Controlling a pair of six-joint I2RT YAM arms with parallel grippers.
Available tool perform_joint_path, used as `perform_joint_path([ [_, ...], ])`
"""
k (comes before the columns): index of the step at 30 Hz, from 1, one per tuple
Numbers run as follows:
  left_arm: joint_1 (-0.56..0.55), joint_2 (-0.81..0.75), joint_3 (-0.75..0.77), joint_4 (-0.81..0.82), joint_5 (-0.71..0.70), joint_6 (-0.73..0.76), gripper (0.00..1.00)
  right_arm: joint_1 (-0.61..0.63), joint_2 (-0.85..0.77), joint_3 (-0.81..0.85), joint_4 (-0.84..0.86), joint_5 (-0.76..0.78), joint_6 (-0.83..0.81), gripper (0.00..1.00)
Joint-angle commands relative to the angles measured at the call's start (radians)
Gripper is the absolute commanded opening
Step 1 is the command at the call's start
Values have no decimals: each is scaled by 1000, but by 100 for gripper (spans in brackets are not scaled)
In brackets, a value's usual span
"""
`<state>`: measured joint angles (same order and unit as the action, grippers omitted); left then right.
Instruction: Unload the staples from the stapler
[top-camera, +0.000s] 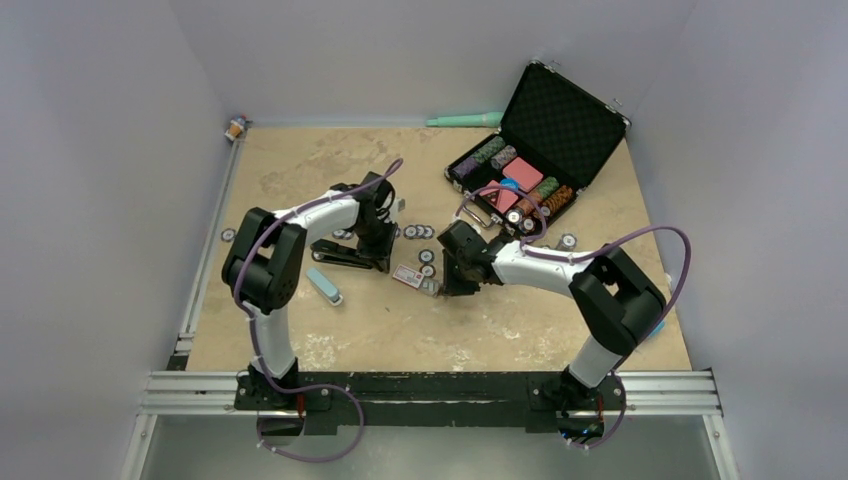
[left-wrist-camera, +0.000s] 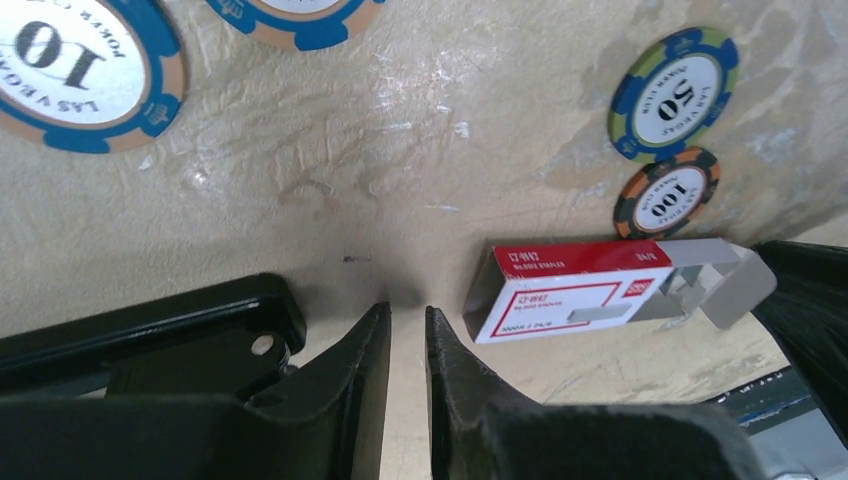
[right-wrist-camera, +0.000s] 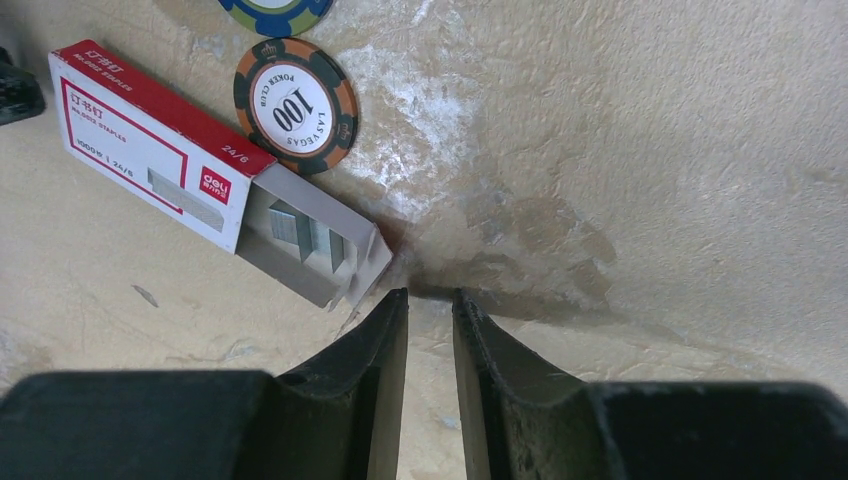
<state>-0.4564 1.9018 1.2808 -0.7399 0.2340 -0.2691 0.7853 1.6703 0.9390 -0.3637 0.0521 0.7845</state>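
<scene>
The black stapler (top-camera: 342, 252) lies on the table left of centre; in the left wrist view its hinged end (left-wrist-camera: 170, 330) sits just left of my fingers. My left gripper (top-camera: 380, 262) (left-wrist-camera: 406, 312) hovers low by that end, jaws a narrow gap apart with only table between them. My right gripper (top-camera: 452, 285) (right-wrist-camera: 430, 297) is also low over bare table, narrowly open and holding nothing. Between the grippers lies a red-and-white staple box (top-camera: 408, 276) (left-wrist-camera: 565, 292) (right-wrist-camera: 150, 145). Its open tray (right-wrist-camera: 305, 240) holds grey strips. The stapler's own staples are hidden.
Poker chips lie scattered: a 100 chip (right-wrist-camera: 296, 104) (left-wrist-camera: 667, 193), a 50 chip (left-wrist-camera: 672, 92), a 10 chip (left-wrist-camera: 70, 70). A pale blue block (top-camera: 324, 285) rests near the left arm. An open black chip case (top-camera: 540, 150) stands at the back right.
</scene>
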Motion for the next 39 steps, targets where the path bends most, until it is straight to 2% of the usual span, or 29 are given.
perform_joint_path([
  [1, -12, 38, 9, 36, 6, -1, 23, -3, 7, 35, 16, -11, -19, 27],
  [17, -66, 84, -27, 78, 26, 15, 20, -3, 37, 46, 27, -25, -45, 26],
  [39, -73, 127, -14, 86, 40, 13, 19, -4, 75, 78, 20, -32, -61, 23],
])
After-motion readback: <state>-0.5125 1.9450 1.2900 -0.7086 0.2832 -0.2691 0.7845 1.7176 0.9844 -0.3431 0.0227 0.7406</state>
